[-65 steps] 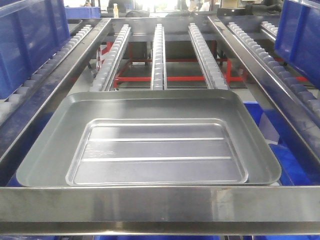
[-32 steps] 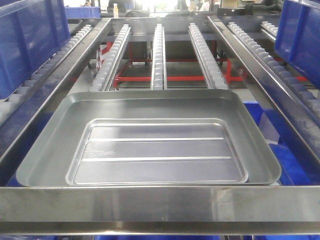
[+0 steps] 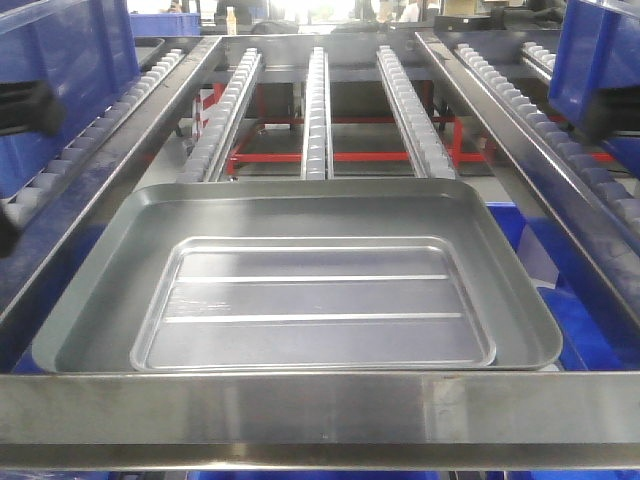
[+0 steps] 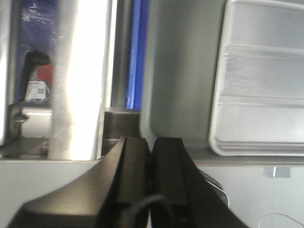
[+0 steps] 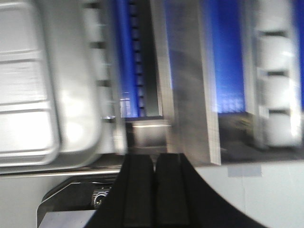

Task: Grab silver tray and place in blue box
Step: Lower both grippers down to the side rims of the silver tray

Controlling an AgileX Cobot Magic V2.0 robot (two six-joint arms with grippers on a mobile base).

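Silver tray: it lies flat and open side up on the roller tracks. Its near rim is just behind the front rail bar. Nothing holds it yet.
Why it sits there: we judge the rail bar serves as an end stop, so a tray rolling down the tracks halts at the pick-up end, square to us.
Left gripper: the black fingers are pressed together with nothing between them. It looks down at the tray's left rim and corner, off to the outer side.
Right gripper: only a thin seam shows between the fingers, and nothing is in them. It is near the tray's right rim, though this view is smeared.
Why both are closed: we judge the arms are only on the approach. The jaws must spread before either can take the sloped rim.
Arms in the front view: there is a dark blur at the left edge and another at the right edge, both well apart from the tray. We take them for the two arms flanking it.
Why two arms: the tray is wide and shallow, so we expect a grip on opposite rims to keep it level.
Blue box: blue crates stand at upper left and upper right, and more blue shows under the tray's right side. We cannot tell which one is the target.
Step in hand: reaching for the tray. Lifting and placing are not begun.
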